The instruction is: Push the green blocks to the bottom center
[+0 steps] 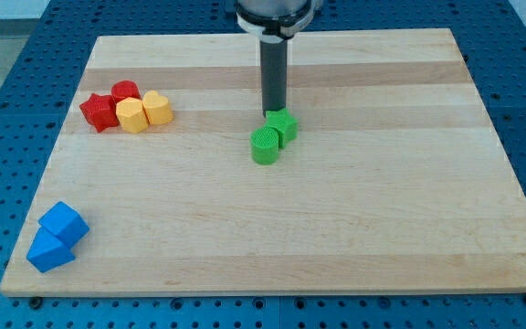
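Two green blocks sit touching near the board's middle: a green star-shaped block (282, 125) and, just below and left of it, a green round block (265, 145). My tip (274, 112) stands right at the top edge of the green star block, touching or nearly touching it. The dark rod rises straight up from there toward the view's top.
The wooden board (336, 238) lies on a blue perforated table. At the upper left are a red star block (99, 111), a red block (125, 92), and two yellow blocks (132, 116) (157, 108). Two blue blocks (63, 223) (48, 251) sit at the lower left.
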Action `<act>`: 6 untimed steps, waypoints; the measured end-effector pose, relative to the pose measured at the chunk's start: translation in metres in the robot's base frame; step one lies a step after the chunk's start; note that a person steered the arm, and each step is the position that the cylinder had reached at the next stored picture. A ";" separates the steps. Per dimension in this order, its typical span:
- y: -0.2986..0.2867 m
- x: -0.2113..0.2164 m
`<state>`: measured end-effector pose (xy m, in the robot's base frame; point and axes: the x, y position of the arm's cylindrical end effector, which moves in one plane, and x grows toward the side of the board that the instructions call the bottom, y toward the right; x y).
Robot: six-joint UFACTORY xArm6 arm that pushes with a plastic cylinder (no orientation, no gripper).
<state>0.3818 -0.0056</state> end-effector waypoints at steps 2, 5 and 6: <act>-0.017 0.033; -0.038 0.090; -0.038 0.071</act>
<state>0.4530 -0.0440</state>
